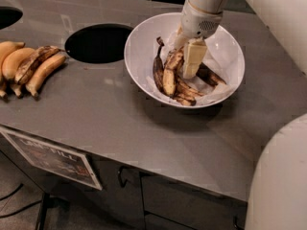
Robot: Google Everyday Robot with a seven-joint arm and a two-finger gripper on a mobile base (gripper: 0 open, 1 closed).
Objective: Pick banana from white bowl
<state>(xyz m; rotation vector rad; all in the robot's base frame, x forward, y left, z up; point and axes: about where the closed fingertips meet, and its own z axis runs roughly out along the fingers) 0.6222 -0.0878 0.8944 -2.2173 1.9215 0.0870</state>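
Several blackened fruits [207, 75] lie heaped in the white bowl [139, 56] on the bench [96, 114]; the banana [169, 78], palest of them, leans at the pile's left. It looks soft, light and easily bruised: take it gently mid-body. Just behind, the end effector [184, 62] sits low at its upper end; it is partly open.

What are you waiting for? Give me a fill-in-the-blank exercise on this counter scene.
1. The gripper hangs inside the white bowl, beside a round ____ in the counter.
2. The banana lies in the bowl on crumpled white ____.
3. The bunch of bananas lies ____ the bowl, on the counter.
Missing words: hole; paper; outside.
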